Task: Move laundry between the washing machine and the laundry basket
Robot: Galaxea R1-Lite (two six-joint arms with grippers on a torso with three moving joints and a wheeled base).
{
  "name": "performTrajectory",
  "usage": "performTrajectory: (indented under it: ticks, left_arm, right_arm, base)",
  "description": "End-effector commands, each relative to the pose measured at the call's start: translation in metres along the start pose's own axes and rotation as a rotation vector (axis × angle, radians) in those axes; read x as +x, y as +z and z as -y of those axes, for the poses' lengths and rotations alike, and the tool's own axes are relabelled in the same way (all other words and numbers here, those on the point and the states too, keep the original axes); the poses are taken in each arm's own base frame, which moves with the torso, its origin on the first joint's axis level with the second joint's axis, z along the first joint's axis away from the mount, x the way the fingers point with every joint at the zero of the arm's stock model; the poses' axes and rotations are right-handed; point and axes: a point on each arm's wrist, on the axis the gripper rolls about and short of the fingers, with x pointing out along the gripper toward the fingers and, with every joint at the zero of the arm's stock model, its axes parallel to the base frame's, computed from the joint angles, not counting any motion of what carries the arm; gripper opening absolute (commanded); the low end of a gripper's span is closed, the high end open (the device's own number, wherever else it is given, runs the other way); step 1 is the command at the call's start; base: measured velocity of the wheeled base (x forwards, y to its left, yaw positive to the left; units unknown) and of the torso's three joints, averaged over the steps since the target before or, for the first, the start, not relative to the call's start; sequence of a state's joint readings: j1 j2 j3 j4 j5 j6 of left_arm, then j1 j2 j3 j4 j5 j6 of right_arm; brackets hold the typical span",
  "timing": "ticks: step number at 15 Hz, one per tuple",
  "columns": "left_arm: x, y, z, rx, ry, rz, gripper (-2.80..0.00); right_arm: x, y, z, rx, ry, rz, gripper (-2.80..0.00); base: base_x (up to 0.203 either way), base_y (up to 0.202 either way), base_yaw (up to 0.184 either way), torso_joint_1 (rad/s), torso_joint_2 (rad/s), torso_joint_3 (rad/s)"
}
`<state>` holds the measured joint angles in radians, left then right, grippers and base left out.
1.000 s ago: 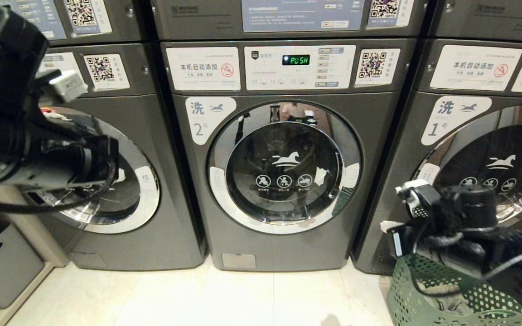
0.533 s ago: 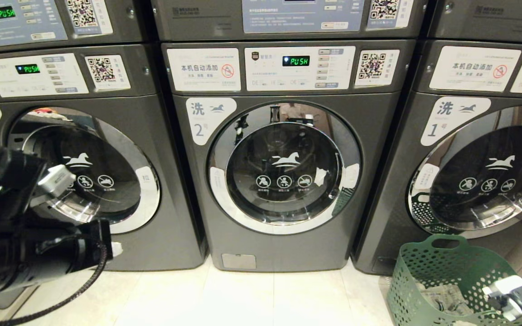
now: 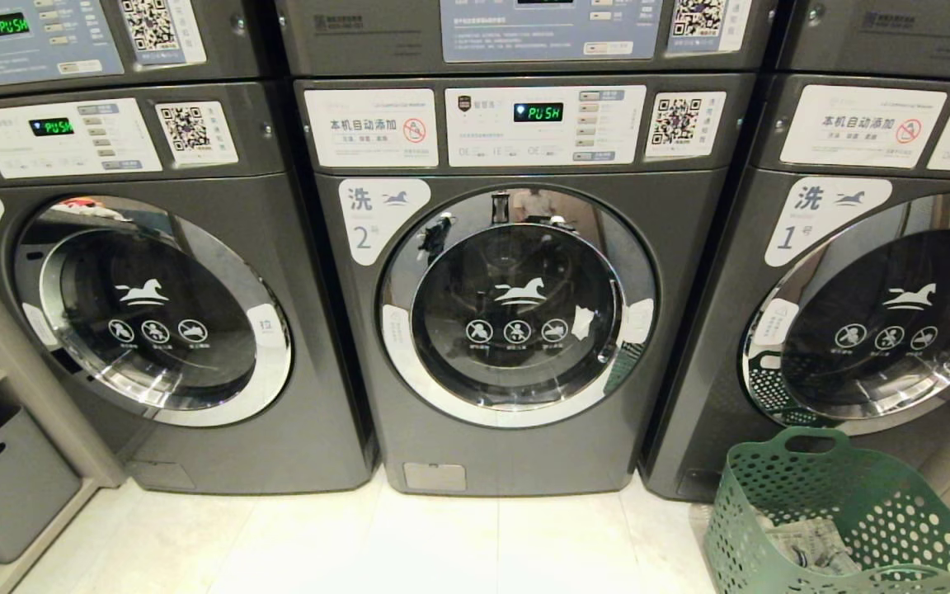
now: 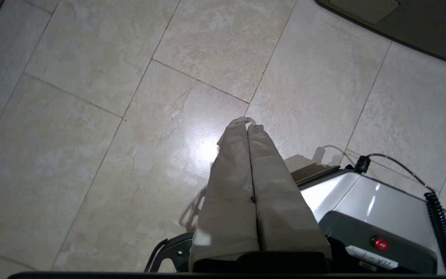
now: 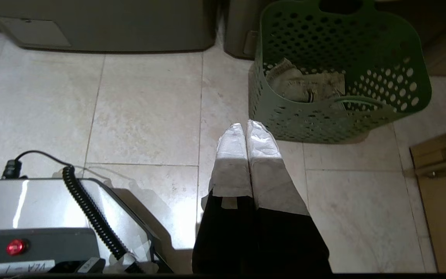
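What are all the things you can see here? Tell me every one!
washing machine: one, dark grey, label 2, middle, door shut
other washers: two, dark grey, label 3 on the left, label 1 on the right
laundry basket: one, green, on the floor before washer 1
laundry: small pale grey bundle, inside the basket
grey bin: one, low on the far left
floor: pale tiles
robot base: silver, red button
left tool: shut, empty, above the floor
right tool: shut, empty, near the basket

I count three front-loaders: washing machine (image 3: 516, 305) in the middle, machine 3 (image 3: 153, 313), machine 1 (image 3: 879, 322). One laundry basket (image 3: 920, 528), just ahead of my right gripper (image 5: 245, 126); one grey bin (image 3: 5, 487).
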<state>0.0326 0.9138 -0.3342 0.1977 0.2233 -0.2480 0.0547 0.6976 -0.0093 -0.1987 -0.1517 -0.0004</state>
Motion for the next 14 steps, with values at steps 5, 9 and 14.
performTrajectory:
  ticks: [5,9,14]
  left_arm:
    - [-0.014,-0.071,-0.013,0.224,-0.359,0.276,-2.8]
    - [-0.027,-0.088,-0.021,0.225,-0.358,0.496,-2.8]
    - [-0.026,-0.1,-0.026,0.29,-0.307,0.62,-2.8]
  right_arm:
    - [-0.047,-0.036,0.002,-0.11,0.177,0.122,-2.8]
    - [-0.058,-0.047,0.003,-0.097,0.14,0.309,-2.8]
    - [-0.055,-0.047,0.003,-0.08,0.106,0.411,-2.8]
  base:
    - [0.0,0.0,0.0,0.0,0.0,0.0]
    - [0.0,0.0,0.0,0.0,0.0,0.0]
    - [0.0,0.0,0.0,0.0,0.0,0.0]
